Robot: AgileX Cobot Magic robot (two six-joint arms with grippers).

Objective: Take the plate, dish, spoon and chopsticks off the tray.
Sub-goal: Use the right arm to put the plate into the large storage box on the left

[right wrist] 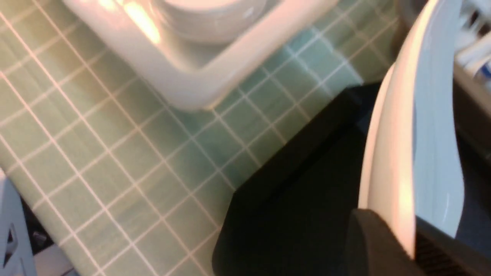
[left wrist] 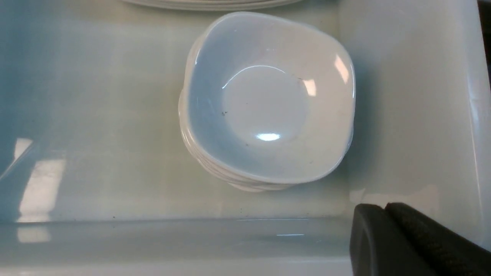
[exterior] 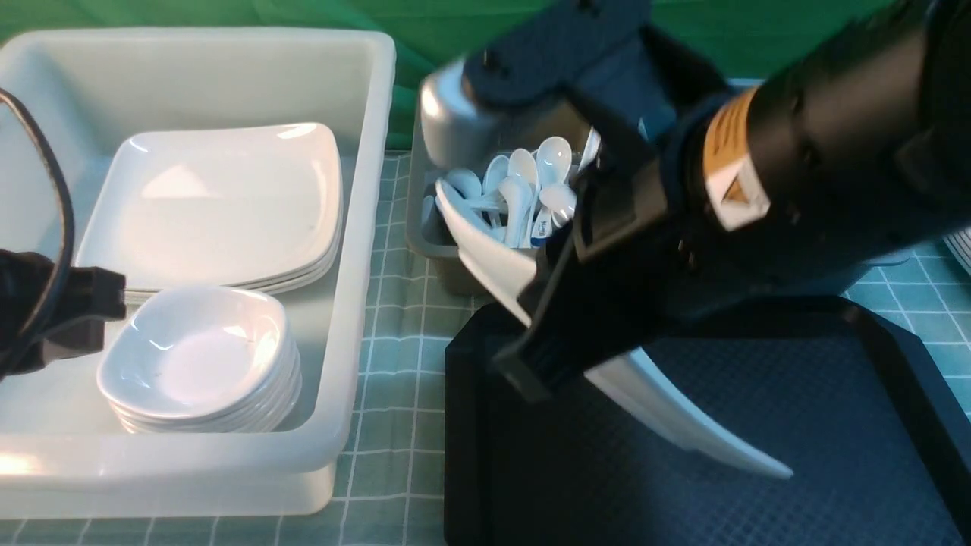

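My right gripper is shut on the rim of the large white plate. It holds the plate tilted steeply on edge above the left part of the black tray. In the right wrist view the plate's rim sits between the fingers of the right gripper, over the tray's corner. My left gripper is shut and empty above the white tub, next to a stack of small deep dishes; its tips also show in the left wrist view. No spoon or chopsticks can be seen on the tray; my right arm hides much of the tray.
The white tub at the left holds a stack of flat plates and the stack of small dishes. A grey tub full of white spoons stands behind the tray. A green checked cloth covers the table.
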